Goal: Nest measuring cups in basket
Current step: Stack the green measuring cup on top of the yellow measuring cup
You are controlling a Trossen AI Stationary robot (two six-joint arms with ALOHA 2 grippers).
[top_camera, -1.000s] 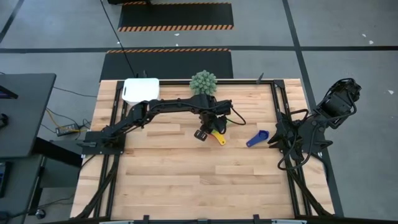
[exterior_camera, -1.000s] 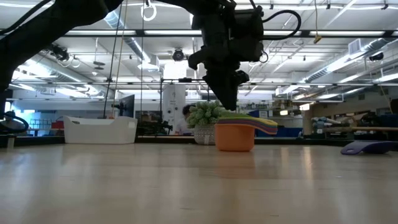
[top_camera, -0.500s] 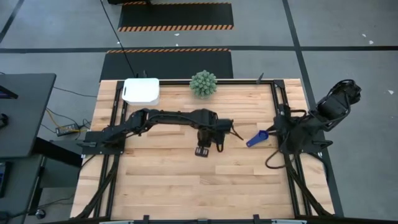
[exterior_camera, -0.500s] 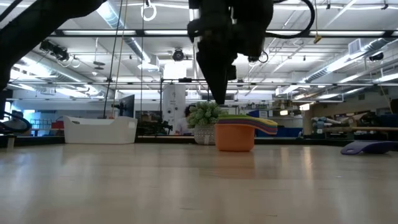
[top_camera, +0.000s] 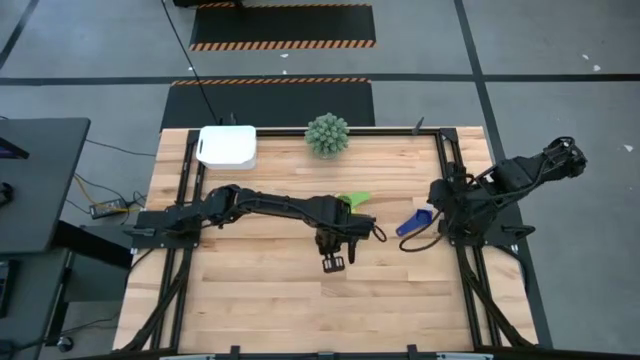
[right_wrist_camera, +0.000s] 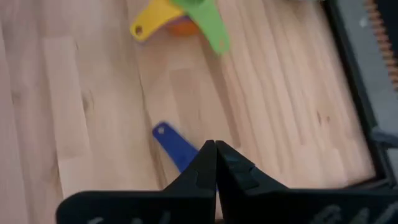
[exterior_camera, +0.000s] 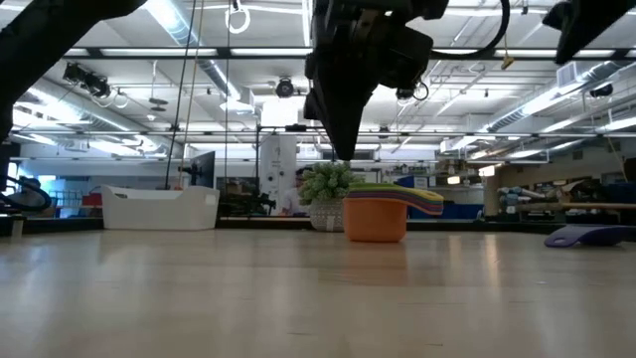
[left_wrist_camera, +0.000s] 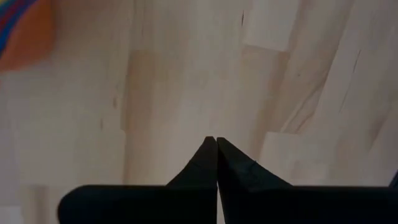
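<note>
The nested measuring cups (exterior_camera: 377, 215) stand on the table as an orange cup with coloured ones stacked in it. In the high view only their green handle (top_camera: 355, 200) shows beside my left arm. My left gripper (top_camera: 333, 262) hangs shut above bare wood nearer than the stack, pointing down (left_wrist_camera: 216, 140). A lone blue measuring cup (top_camera: 414, 222) lies at the right, its handle (right_wrist_camera: 170, 140) flat on the wood. My right gripper (right_wrist_camera: 215, 144) is shut, slanting down above it, clear of it. The white basket (top_camera: 227, 147) sits at the far left.
A green spiky plant (top_camera: 327, 133) stands at the far edge, right of the basket. Black frame rails (top_camera: 448, 170) run along the table's sides. Bare wood lies across the near half of the table (top_camera: 300, 310).
My left gripper has gone from beside the cup stack toward the table's near edge, rolling about its own axis while still pointing down. My right arm has unfolded and dipped toward the blue cup. The stack and the blue cup have stayed where they were.
</note>
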